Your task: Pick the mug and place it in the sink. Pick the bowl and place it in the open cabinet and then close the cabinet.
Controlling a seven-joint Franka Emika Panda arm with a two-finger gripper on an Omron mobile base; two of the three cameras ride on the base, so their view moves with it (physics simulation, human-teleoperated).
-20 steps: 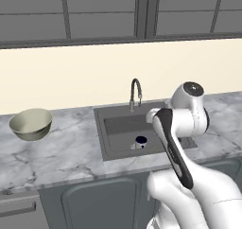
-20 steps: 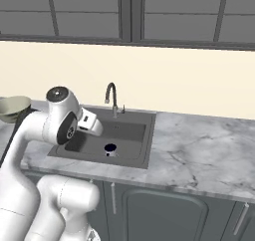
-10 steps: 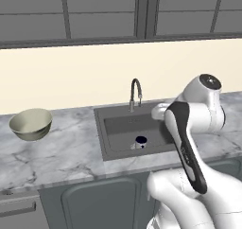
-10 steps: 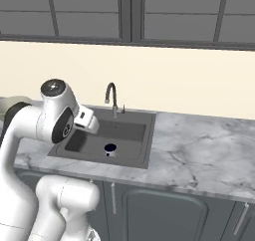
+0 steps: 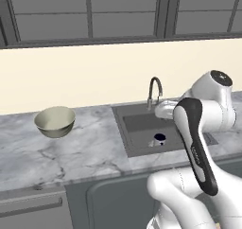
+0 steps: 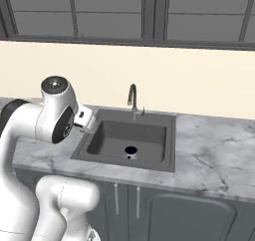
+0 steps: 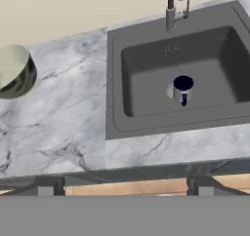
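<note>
The small silvery mug (image 7: 182, 88) with its dark inside stands upright near the drain in the dark grey sink (image 7: 146, 69); it also shows as mug (image 5: 159, 138) and mug (image 6: 131, 151). On the marble counter to the sink's left sits the pale olive bowl (image 5: 55, 121), seen again as bowl (image 7: 14, 71). My gripper (image 7: 125, 188) hangs open and empty above the counter's front edge, well clear of both. Dark upper cabinets (image 5: 123, 13) run along the top; I cannot tell which one is the open cabinet.
A curved faucet (image 5: 154, 92) rises behind the basin. Marble counter (image 5: 80, 152) stretches between bowl and sink, and more counter (image 6: 214, 150) lies to the sink's right. Base cabinet doors (image 6: 194, 215) sit below. My own arm (image 5: 198, 143) blocks the sink's right side.
The whole scene has slid to the right in both base views, so the camera moved. The arm's elbow has risen and swung rightward. Mug and bowl have stayed put; the jaws remain open.
</note>
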